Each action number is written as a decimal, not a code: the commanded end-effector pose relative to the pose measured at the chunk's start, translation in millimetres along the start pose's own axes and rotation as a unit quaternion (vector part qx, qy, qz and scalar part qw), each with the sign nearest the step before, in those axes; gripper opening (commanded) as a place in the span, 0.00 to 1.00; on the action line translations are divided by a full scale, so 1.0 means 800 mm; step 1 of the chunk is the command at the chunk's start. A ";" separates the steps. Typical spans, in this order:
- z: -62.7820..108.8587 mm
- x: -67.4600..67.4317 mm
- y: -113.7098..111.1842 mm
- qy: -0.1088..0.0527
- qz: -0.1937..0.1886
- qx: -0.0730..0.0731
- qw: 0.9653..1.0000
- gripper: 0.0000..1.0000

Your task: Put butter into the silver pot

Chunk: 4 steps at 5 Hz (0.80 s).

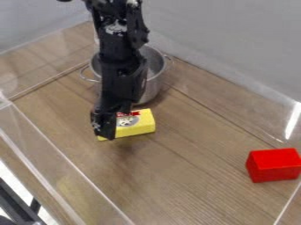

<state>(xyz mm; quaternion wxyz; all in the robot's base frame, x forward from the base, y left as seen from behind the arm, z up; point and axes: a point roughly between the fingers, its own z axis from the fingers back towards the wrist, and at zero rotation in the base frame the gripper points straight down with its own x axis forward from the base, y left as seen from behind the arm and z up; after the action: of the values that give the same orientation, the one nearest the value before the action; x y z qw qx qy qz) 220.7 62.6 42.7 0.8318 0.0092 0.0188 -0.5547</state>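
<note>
- Black, jointed robot gripper (114,125): pointing down at the left part of the butter, overlapping it in view. The finger spacing and any grip on the butter cannot be determined from this angle.
- Solid red rectangular block (274,164): on the brown wood-grain table (177,176), well apart from the pot, nearer the camera and toward the right edge of the view.
- Small yellow rectangular butter block (137,127), red-and-white label on top: on the table, outside the pot, just in front of it on the camera side.
- Round shiny steel silver pot (152,77), small side handles: upright, standing behind the butter, partly hidden by the black arm.
- Pale grey wall (235,39): beyond the pot.
</note>
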 end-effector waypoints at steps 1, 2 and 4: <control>0.019 0.010 0.020 -0.003 0.008 0.023 1.000 1.00; 0.020 0.006 0.019 -0.003 0.023 0.023 0.999 1.00; -0.027 0.006 0.021 -0.009 -0.007 0.035 0.999 1.00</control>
<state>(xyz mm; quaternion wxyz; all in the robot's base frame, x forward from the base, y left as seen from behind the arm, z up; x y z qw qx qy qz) 238.0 62.4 23.9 0.8259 0.0363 -0.0118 -0.5626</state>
